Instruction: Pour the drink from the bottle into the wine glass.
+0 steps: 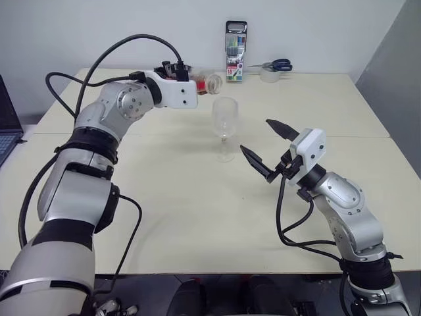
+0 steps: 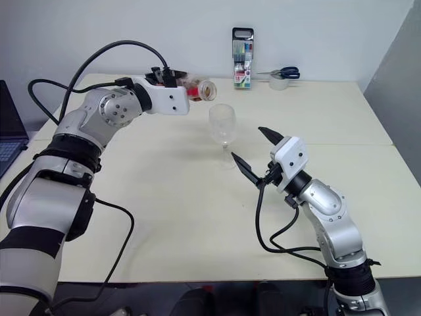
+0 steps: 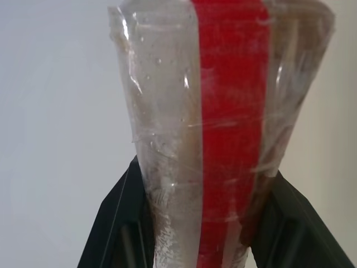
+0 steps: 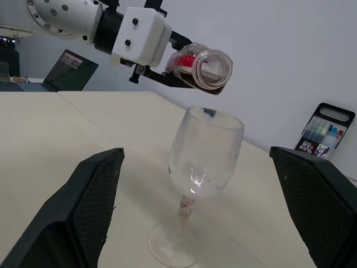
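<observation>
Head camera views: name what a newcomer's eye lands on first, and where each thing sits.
The left gripper holds the bottle tipped level, its open mouth just above the wine glass standing mid-table. The right gripper, fingers spread wide, waits beside the glass. At the table's far edge stands a marker pack, with scissors nearby.

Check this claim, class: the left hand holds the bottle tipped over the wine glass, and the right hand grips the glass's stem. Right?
Not quite. The right hand is open, its fingers apart from the wine glass, as the right wrist view shows. The left hand does hold the bottle tipped over it.
</observation>
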`<state>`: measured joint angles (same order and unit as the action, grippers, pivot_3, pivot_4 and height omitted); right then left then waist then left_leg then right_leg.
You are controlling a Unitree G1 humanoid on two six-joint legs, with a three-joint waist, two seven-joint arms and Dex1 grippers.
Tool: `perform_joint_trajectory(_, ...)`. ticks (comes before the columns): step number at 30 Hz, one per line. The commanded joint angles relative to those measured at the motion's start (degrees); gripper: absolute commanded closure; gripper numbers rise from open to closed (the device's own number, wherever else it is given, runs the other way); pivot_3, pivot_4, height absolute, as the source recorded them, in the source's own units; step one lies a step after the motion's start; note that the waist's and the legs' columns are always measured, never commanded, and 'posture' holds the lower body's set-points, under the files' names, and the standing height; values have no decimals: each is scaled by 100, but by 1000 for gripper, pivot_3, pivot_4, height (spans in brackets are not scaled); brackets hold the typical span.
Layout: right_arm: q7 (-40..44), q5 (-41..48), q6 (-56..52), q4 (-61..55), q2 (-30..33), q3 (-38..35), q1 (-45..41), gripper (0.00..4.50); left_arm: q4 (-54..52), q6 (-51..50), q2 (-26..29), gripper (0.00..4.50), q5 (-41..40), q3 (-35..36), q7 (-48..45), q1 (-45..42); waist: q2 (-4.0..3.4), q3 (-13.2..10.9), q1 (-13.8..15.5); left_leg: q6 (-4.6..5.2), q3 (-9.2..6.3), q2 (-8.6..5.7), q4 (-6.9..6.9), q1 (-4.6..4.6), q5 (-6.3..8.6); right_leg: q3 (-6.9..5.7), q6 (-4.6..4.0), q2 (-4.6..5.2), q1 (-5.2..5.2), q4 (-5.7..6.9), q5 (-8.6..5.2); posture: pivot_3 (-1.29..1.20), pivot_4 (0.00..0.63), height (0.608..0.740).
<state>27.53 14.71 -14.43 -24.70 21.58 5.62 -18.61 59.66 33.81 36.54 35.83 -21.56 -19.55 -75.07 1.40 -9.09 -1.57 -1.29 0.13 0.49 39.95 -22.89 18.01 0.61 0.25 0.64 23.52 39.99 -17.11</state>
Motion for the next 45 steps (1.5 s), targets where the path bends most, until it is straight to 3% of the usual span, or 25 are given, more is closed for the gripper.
perform_joint_trajectory(1, 37, 27, 70, -177, 24, -141, 20, 0, -22, 134, 142, 2810, 82, -19, 205, -312, 0, 0, 0, 0, 0, 0, 0, 0, 0, 0, 0, 0, 0, 0, 0, 0, 150, 740)
perform_joint_trajectory(45, 104, -33, 87, -310, 72, -103, 212, 0, 671, 427, 269, 2810, 839, -634, 779, -1000, 0, 0, 0, -1, 4, -2, 3, 0, 0, 2, 0, 1, 2, 4, 0, 0, 150, 740)
